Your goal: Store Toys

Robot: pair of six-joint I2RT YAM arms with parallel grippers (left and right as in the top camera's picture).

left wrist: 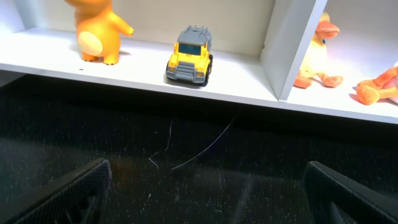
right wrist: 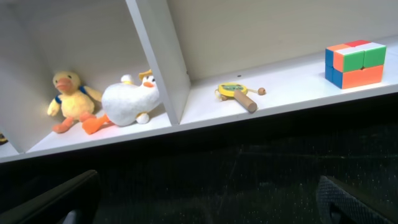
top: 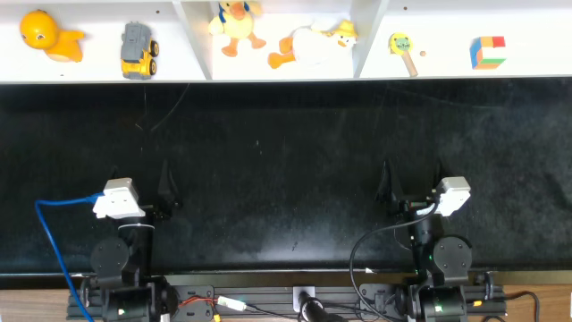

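Toys all lie in the white three-bay shelf (top: 286,73) along the top of the overhead frame: an orange toy dinosaur (top: 49,36) and yellow toy truck (top: 138,51) at upper left, a yellow plush duck (top: 237,25) and white plush duck (top: 313,45) in the middle, and a small yellow wooden rattle drum (top: 404,49) and colour-block cube (top: 489,52) at upper right. The left arm's fingers (left wrist: 74,190) and right arm's fingers (right wrist: 360,199) stand wide apart with nothing between them, raised over the black bench (top: 286,161) near the frame's middle. Since every toy seen is shelved, the step looks like a closing rest, best done by holding both arms back from the shelf lip so nothing gets knocked out.
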